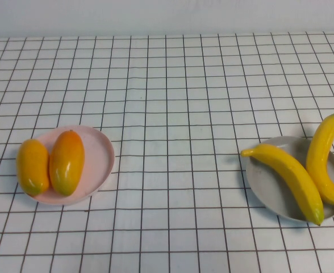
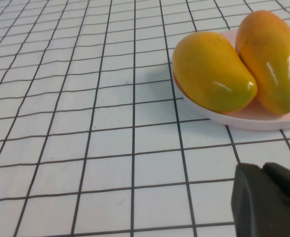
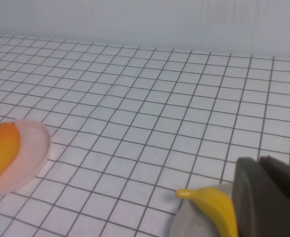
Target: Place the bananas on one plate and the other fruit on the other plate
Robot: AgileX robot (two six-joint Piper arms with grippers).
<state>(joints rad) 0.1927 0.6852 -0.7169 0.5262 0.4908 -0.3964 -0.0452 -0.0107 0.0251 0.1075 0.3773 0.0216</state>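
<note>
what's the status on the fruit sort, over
Left gripper shut, near pink plate. Right gripper shut, by grey plate. Bananas on grey, mangoes on pink. Nothing in the way.

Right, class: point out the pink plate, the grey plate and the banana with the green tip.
pink plate (image 1: 101,156), high view, bare inner surface on its right side
grey plate (image 1: 269,190), high view, bare surface left of the fruit
banana with the green tip (image 1: 321,153), high view, middle of its curved body
</note>
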